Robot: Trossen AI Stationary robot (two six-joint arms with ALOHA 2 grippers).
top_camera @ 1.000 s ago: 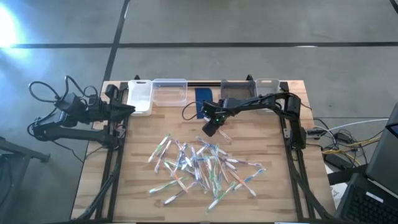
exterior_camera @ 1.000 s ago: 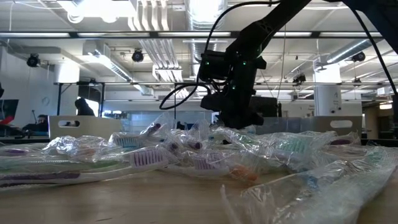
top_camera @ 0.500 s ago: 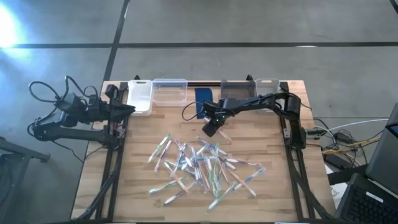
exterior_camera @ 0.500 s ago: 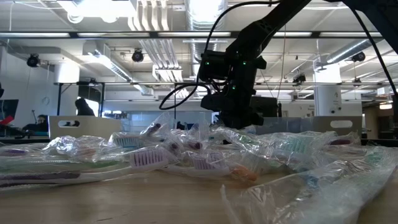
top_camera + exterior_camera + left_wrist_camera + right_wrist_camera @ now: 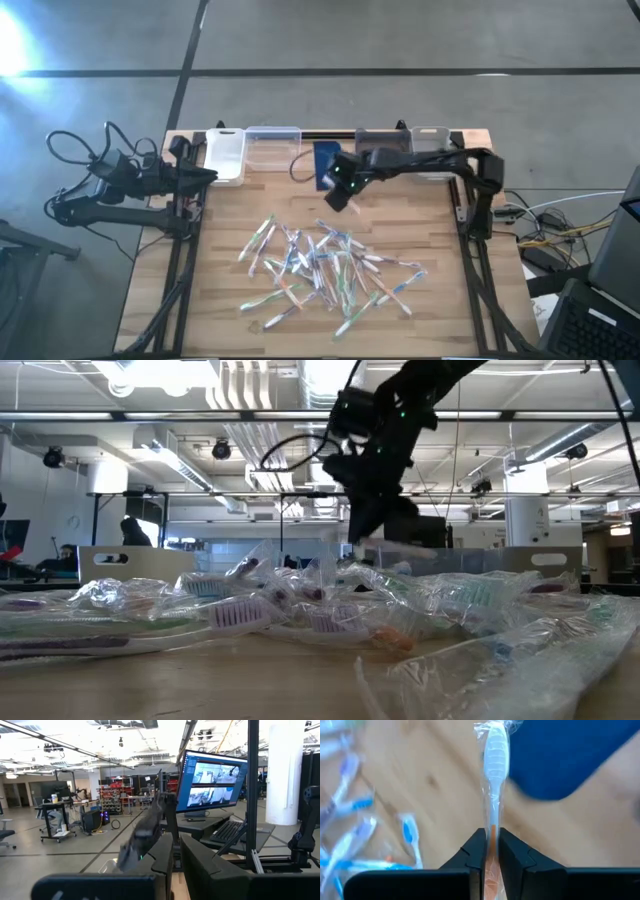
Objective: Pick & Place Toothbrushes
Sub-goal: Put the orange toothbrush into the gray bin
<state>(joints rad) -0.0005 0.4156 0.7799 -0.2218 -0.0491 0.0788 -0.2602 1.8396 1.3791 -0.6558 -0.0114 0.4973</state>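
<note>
Gripping one wrapped toothbrush [image 5: 493, 780], right jaws [image 5: 341, 193] clamp its handle near frame center by blue pad [image 5: 326, 160]; left jaws [image 5: 205, 174] slightly open, empty, upper left; pile [image 5: 325, 272] lower center on table [image 5: 220, 250].

Both arms are dark, built from slim black links, with black cables looping beside the left arm [image 5: 110, 185]. The right arm [image 5: 420, 165] carries small green lights near its wrist. Each gripper has two flat black fingers [image 5: 515, 852].

Wood-grain table [image 5: 220, 300], glossy plastic-wrapped toothbrushes [image 5: 325, 265]
</note>
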